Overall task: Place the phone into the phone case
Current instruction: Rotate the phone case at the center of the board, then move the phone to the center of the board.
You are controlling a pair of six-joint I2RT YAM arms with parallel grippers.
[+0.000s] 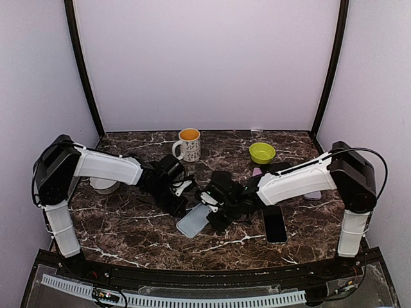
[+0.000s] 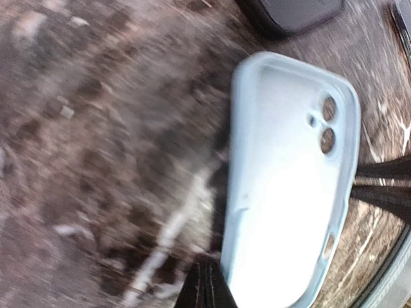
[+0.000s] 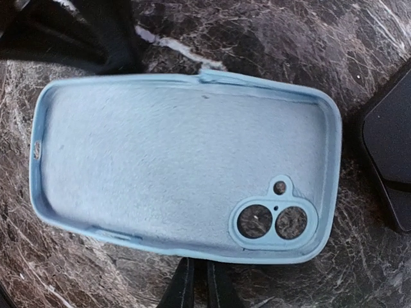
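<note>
One light blue phone case (image 3: 180,160) lay open side up on the marble table (image 1: 128,224). It was empty, and we could see its soft lining and the camera holes (image 3: 270,221) bare. It sat directly ahead of the right gripper (image 3: 199,273), whose tips stood just at the case's near rim. Those fingers were drawn together with only a slit between them, and we saw nothing caught in it.

The left gripper (image 2: 205,276) came at the case from the other side. Its fingers were pressed together and its tips were close beside one long edge of the case. That wrist view was smeared, so we could not tell whether the tips touched the rim.

The black phone (image 1: 275,224) lay flat, screen up, to the right of the right gripper and on the near side of that arm's forearm. It was near the case but plainly apart from it, and neither gripper held it.

We judged the task barely begun. The case was laid out and ready, but the phone was not yet picked up, so carrying it over, lining it up with the camera holes and pressing it in were all left to do.

Farther out, beyond both sets of fingertips, a white mug (image 1: 188,145) with an orange inside and a green bowl (image 1: 262,153) stood well away from the work.
</note>
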